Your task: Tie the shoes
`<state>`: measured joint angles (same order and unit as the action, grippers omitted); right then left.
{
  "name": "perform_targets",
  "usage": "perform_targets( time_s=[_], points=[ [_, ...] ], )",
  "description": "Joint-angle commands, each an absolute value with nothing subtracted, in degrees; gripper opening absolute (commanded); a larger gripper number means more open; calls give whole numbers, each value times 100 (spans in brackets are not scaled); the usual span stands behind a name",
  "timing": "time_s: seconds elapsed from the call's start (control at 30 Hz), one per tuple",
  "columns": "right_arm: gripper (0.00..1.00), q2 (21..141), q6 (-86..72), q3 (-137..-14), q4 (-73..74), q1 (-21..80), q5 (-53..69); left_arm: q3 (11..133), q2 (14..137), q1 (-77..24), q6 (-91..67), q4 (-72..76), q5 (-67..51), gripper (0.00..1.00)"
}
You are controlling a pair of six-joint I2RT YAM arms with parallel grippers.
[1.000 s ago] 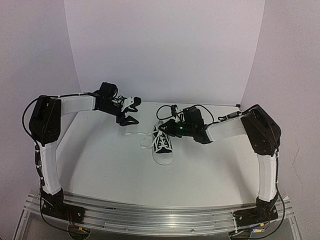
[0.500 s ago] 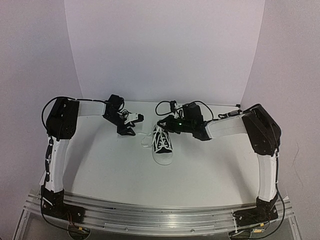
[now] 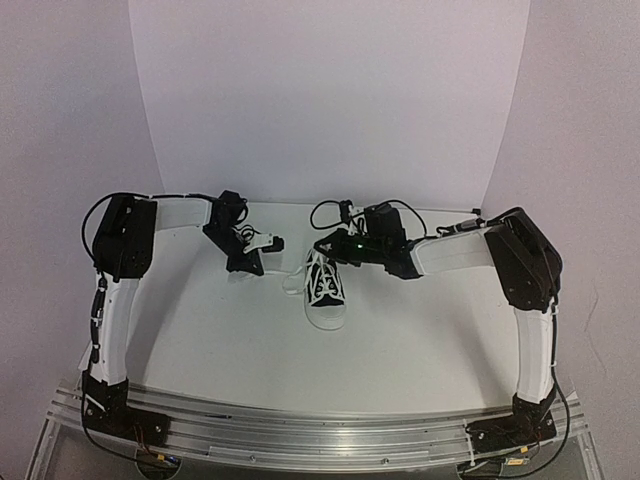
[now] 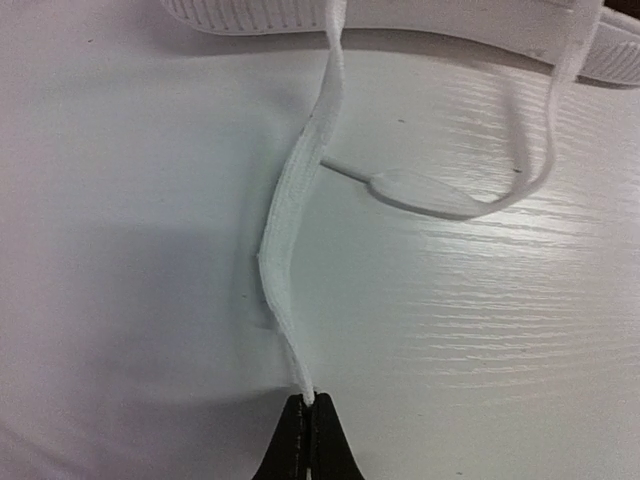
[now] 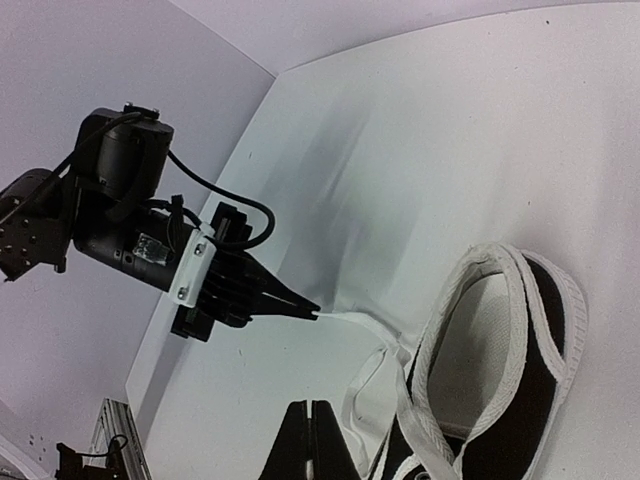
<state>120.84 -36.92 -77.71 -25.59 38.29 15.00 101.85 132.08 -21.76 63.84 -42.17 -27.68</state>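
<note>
The shoe [image 3: 326,292], a small black sneaker with a white toe cap, stands mid-table with its toe towards the arms. Its white laces trail off to its left. My left gripper [image 3: 258,268] is low over the table, left of the shoe. It is shut on the end of one lace [image 4: 290,220], which runs from the closed tips [image 4: 308,400] up to the white sole [image 4: 450,20]. A second lace [image 4: 430,198] lies looped on the table beside it. My right gripper [image 3: 322,244] hovers shut just behind the shoe's heel opening [image 5: 500,330], with no lace visible at its tips [image 5: 310,405].
White walls close the table at the back and both sides. The left arm's wrist and cables [image 5: 130,200] sit close to the shoe's left side. Bare white tabletop [image 3: 230,340] lies between the shoe and the arm bases.
My left gripper has dropped towards the table left of the shoe and closed on the lace end. The right gripper has hardly moved.
</note>
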Motion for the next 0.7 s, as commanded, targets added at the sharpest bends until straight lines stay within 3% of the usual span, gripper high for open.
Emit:
perform_targets(
  time_s=[0.0, 0.3, 0.67],
  points=[
    [0, 12041, -3737, -7987, -2518, 3871, 1357, 10189, 12304, -2529, 5998, -5223, -3550, 0],
    [0, 12064, -3815, -7992, -2384, 3930, 1320, 9696, 11398, -3675, 4758, -4989, -4433, 0],
    [0, 11971, -3718, -8015, -2219, 3930, 1398, 9199, 11540, -4780, 4202, -3072, -5271, 0]
  ],
)
